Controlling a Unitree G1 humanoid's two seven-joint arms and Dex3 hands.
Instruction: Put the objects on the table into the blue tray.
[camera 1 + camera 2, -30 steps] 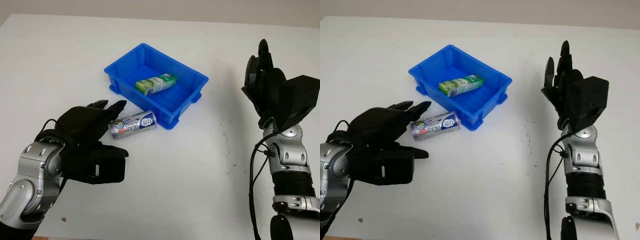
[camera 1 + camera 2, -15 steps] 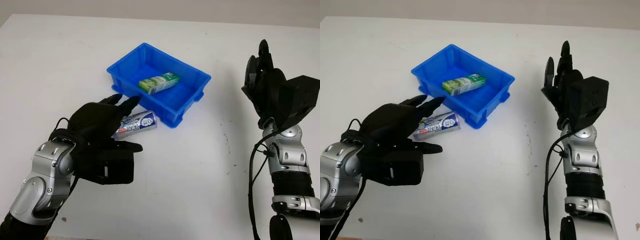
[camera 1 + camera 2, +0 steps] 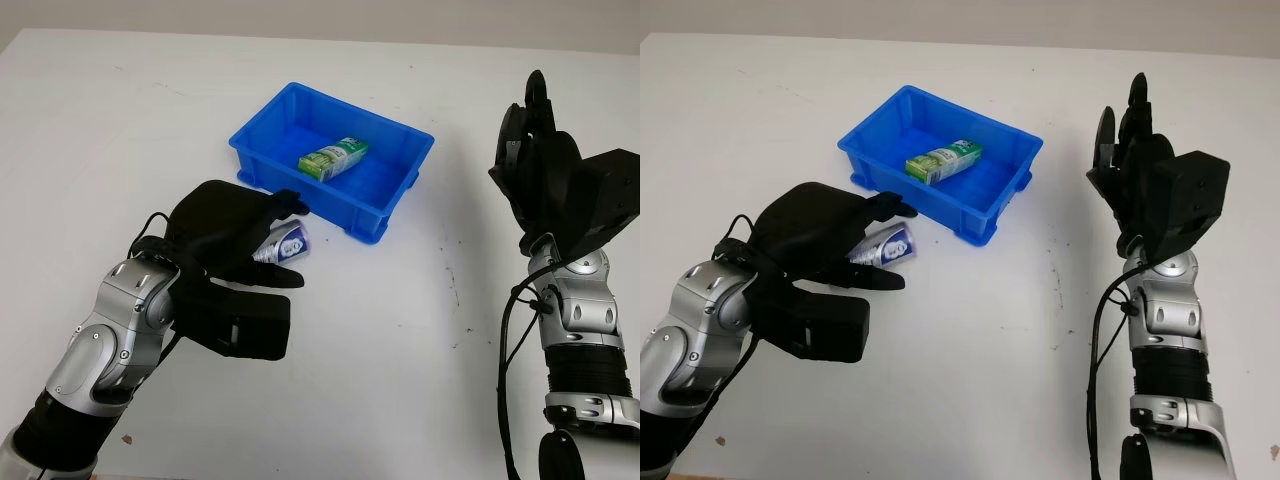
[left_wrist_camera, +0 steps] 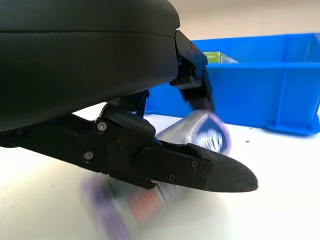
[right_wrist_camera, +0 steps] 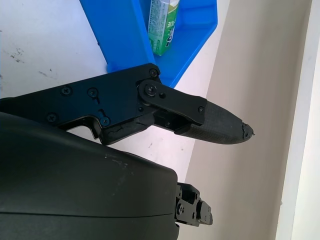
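Observation:
A purple and white can (image 3: 291, 243) lies on the white table just in front of the blue tray (image 3: 262, 118). My left hand (image 3: 278, 238) covers most of it, fingers curled over the top and thumb (image 4: 220, 172) under its near side; one end of the can (image 4: 202, 127) sticks out toward the tray. A green carton (image 3: 333, 158) lies inside the tray. My right hand (image 3: 535, 150) is held up at the right of the table, open, well away from the tray.
The table (image 3: 400, 330) is bare white all round the tray, with a few dark specks near the right arm. The tray's near wall (image 4: 260, 85) stands close behind the can.
My left hand has moved right from beside the can to over it and its fingers have curled around it. The right hand has stayed raised.

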